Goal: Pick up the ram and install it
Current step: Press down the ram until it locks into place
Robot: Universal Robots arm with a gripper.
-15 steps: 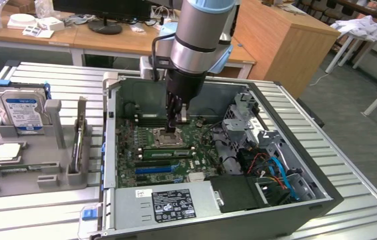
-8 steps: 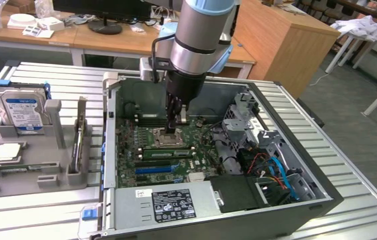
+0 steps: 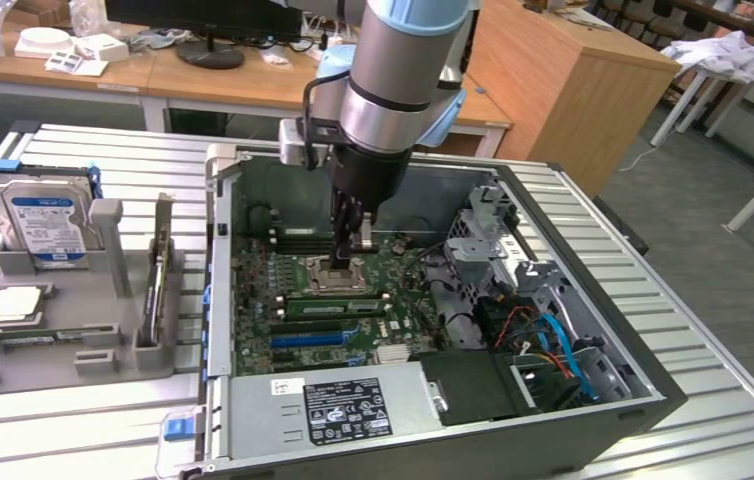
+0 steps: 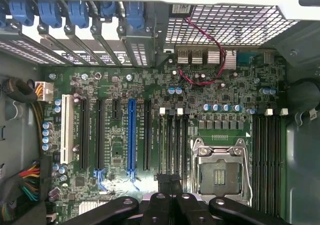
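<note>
The arm (image 3: pixel 397 70) was cut off by the exterior view's top edge. The gripper (image 4: pixel 172 197) ran off the wrist view's edge, fingertips meeting over the memory slots (image 4: pixel 172 145); anything pinched between was hidden

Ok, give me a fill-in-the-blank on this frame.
The gripper hangs ____ the open computer case.
Its jaws are ____.
The hard drive stands on the exterior view's ____.
The processor socket is ____.
Missing: inside; shut; left; empty.
</note>
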